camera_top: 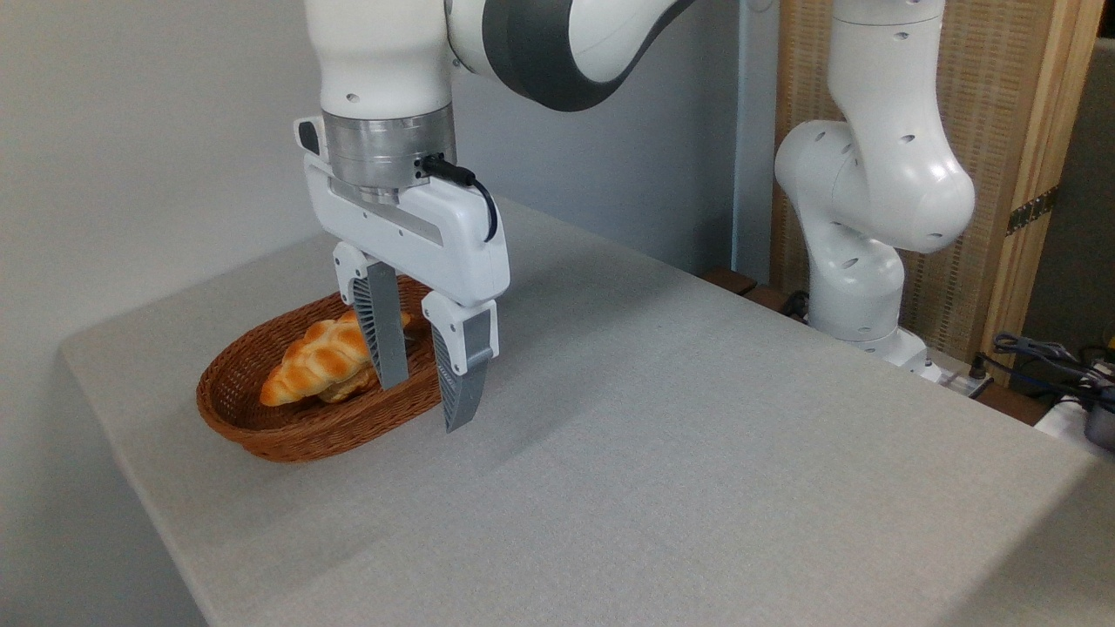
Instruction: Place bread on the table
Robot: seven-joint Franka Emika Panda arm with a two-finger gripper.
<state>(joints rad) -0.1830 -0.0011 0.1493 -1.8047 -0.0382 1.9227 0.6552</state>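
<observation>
1. The bread, a glossy braided loaf, lies inside the wicker basket at the left end of the table. A paler piece shows just beneath its right half; what it is cannot be told.
2. The gripper hangs over the basket's right end with its fingers spread and nothing between them. One finger stands in front of the loaf's right end, and the other sits near the basket's right rim.
3. Whether the nearer finger touches the loaf cannot be told from this view.
4. Judged from this, none of the task is done: the loaf is neither gripped nor lifted.
5. All 3 main steps appear to remain: closing on the loaf, raising it clear of the rim, and setting it on the bare grey top to the right.
</observation>
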